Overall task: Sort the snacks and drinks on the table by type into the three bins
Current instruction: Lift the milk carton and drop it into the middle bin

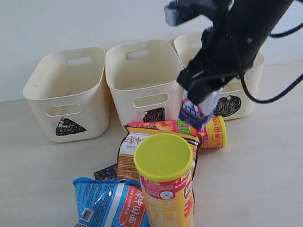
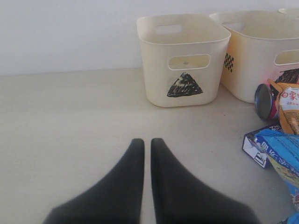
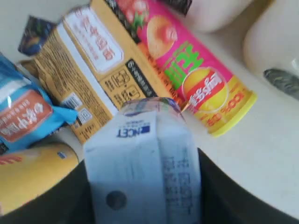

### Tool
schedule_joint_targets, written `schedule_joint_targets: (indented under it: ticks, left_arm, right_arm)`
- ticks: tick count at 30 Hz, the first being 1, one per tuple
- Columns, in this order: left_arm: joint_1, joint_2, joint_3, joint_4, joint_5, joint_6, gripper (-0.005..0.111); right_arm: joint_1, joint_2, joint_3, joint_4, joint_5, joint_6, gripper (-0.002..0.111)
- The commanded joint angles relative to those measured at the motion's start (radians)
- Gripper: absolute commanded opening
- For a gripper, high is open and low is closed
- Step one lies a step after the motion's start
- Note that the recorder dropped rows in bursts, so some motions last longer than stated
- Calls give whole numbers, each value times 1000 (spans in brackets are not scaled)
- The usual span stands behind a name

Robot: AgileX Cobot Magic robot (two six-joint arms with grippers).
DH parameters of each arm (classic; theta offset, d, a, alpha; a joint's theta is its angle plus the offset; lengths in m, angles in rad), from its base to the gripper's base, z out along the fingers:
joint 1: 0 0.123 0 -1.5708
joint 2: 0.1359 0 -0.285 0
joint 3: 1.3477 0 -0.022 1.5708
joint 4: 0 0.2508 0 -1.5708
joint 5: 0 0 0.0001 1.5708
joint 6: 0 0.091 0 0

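My right gripper [image 1: 197,107] is shut on the white carton with the blue base [image 1: 194,114], held tilted just over the pink chip tube [image 1: 177,127] lying on the table. In the right wrist view the carton [image 3: 149,130] fills the space between the dark fingers [image 3: 219,191]. The yellow chip tube [image 1: 168,194] stands upright in front. An orange bag [image 1: 129,151] and a blue bag [image 1: 106,217] lie beside it, with the dark purple carton [image 1: 106,172] between them. My left gripper [image 2: 147,142] is shut and empty over bare table.
Three cream bins stand in a row along the back wall: triangle mark [image 1: 67,95], square mark [image 1: 145,81], circle mark [image 1: 240,95]. The right arm partly hides the circle bin. Bare tabletop [image 1: 278,170] lies to the right of the pile.
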Motion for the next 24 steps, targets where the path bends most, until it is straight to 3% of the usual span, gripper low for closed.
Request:
schedule_joint_targets:
  ticks: [1,18,24]
  left_arm:
    - [-1,-3,4,0,-7,-7,4]
    - [-1,-3,4,0,-7,-7,4]
    - [-1,-3,4,0,-7,-7,4]
  right_arm:
    - [2,-60,-80,-10,-30,6,0]
    - [2,89,-114,48,-597,81,0]
    - [2,232,-168,48,-647,96,0]
